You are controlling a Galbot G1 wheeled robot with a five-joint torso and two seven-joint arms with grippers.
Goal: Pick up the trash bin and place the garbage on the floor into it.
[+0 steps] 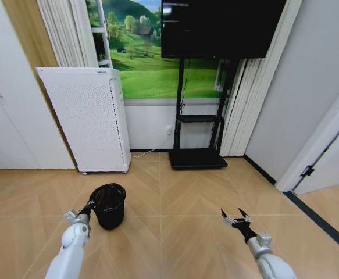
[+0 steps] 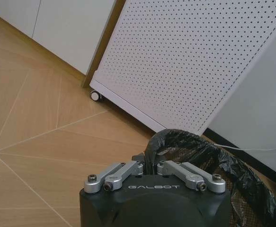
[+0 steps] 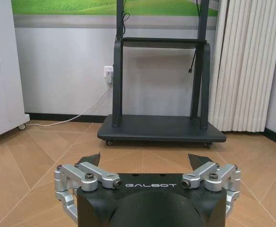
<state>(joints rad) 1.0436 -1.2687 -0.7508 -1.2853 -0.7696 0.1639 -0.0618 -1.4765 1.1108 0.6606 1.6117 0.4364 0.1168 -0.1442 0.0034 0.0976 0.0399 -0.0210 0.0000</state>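
Note:
The trash bin [image 1: 109, 204], a small black mesh basket with a black liner bag, stands upright on the floor [image 1: 175, 192] in front of me to the left. My left gripper [image 1: 89, 207] is at the bin's near-left rim, its fingers closed on the rim and the liner. The left wrist view shows the same grip, with the left gripper [image 2: 150, 163] pinching the bin's rim [image 2: 209, 158]. My right gripper [image 1: 236, 218] hovers open over bare boards to the right, with nothing between its fingers. In its own view the right gripper [image 3: 145, 161] has its fingers spread wide. The garbage is out of view.
A white perforated appliance [image 1: 91, 119] on castors stands just behind the bin. A black TV stand [image 1: 197, 158] is against the back wall, with curtains beside it. A dark floor stripe [image 1: 323, 224] and a door frame run along the right. White cabinets are on the left.

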